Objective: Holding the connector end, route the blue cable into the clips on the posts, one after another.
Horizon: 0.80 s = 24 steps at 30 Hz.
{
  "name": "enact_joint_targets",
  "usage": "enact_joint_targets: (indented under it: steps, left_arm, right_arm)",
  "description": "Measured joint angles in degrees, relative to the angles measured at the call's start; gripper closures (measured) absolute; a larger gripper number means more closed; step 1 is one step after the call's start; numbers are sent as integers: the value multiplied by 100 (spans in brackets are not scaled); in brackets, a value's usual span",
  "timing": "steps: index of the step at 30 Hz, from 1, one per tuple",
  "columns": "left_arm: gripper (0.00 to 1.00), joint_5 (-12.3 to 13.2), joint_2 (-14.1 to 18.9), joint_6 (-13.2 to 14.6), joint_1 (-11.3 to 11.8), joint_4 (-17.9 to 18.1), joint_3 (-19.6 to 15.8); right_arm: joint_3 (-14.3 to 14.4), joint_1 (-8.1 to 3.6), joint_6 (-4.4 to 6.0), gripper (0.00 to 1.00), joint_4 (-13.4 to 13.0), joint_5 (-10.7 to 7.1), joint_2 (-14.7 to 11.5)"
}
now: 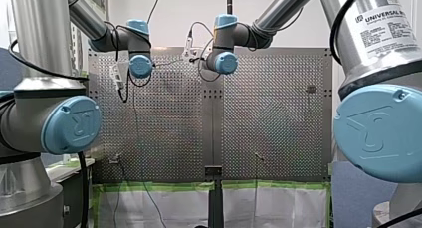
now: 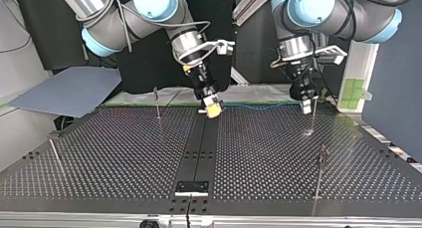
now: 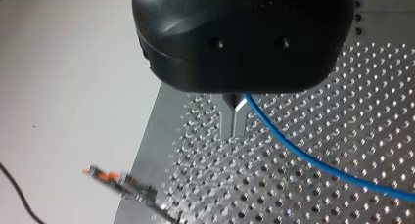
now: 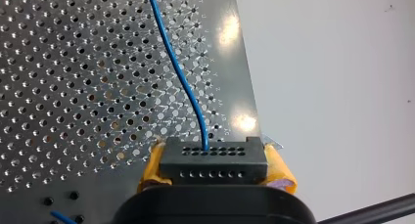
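The blue cable, clamped at its connector by the right hand and pinched by the left hand, needs gentle tension going into each post clip.

A grey-blue sheet lies beside the perforated table, at the top view's left.

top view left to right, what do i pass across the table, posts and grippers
short post → far post → my right gripper → cable → my left gripper → near post
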Motion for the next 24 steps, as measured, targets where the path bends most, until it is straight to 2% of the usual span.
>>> enact_joint_targets:
  steps: [3,8,12,19,24]
  left_arm:
    - [100,145,32,-8,188,-12,1]
    - [100,210,64,-46,434,-16,7]
    - [100,231,60,-77,509,-57,70]
    - [100,315,74,-120,600,-306,378]
    - [100,322,85,-209,690,-384,500]
  right_arm:
    - [-56,4,35,100,4,-2,65]
    - [-226,43,38,100,41,-10,296]
    - [-382,98,33,100,72,-16,408]
    - [-730,202,13,100,314,-18,431]
    - [-994,263,40,100,386,-13,435]
